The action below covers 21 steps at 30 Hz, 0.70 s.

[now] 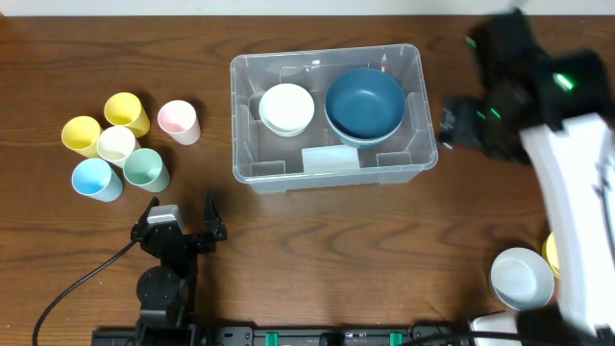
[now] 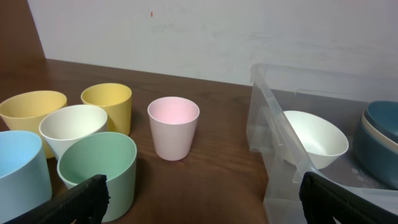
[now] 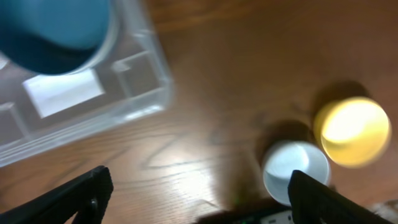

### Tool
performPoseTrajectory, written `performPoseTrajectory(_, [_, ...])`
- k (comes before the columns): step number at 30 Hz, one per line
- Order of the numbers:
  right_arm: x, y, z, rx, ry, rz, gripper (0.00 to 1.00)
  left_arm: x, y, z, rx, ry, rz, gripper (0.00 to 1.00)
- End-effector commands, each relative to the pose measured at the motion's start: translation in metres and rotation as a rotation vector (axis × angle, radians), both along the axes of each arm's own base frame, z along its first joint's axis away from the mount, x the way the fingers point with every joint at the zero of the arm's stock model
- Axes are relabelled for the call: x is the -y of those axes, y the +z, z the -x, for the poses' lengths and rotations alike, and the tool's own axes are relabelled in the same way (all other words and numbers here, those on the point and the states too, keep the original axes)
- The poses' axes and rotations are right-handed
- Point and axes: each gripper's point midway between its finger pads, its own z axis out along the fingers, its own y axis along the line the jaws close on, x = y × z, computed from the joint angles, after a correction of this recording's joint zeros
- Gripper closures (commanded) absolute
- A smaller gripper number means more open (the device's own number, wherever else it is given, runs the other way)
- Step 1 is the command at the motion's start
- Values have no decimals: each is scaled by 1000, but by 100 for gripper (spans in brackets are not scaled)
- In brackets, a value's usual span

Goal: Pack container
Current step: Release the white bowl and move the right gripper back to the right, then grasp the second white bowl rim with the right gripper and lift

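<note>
While the container (image 1: 288, 176) sits central on the tabletop (image 1: 336, 259), left hand (image 1: 182, 207) and right hand (image 3: 199, 193) both gape wide, empty; grabbing one of the bunched cups (image 1: 116, 142) could topple its neighbours.

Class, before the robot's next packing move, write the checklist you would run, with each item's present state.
1. The container upright, uncovered: ok.
2. Room left around the packed white bowl and blue bowl: ok.
3. The left gripper open, empty: ok.
4. The right gripper open, empty: ok.
5. The loose white bowl and yellow bowl uncovered on table: ok.
6. The right arm at rest: no, blurred overhead.
</note>
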Motion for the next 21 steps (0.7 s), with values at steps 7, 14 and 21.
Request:
performPoseTrajectory(7, [56, -55, 76, 25, -320, 5, 18, -1, -20, 0, -52, 4, -7, 2])
performPoseTrajectory(14, [72, -132, 104, 12, -454, -43, 23, -1, -20, 0, -52, 4, -7, 2])
performPoseTrajectory(21, [83, -185, 99, -9, -530, -94, 25, -1, -20, 0, -52, 4, -7, 2])
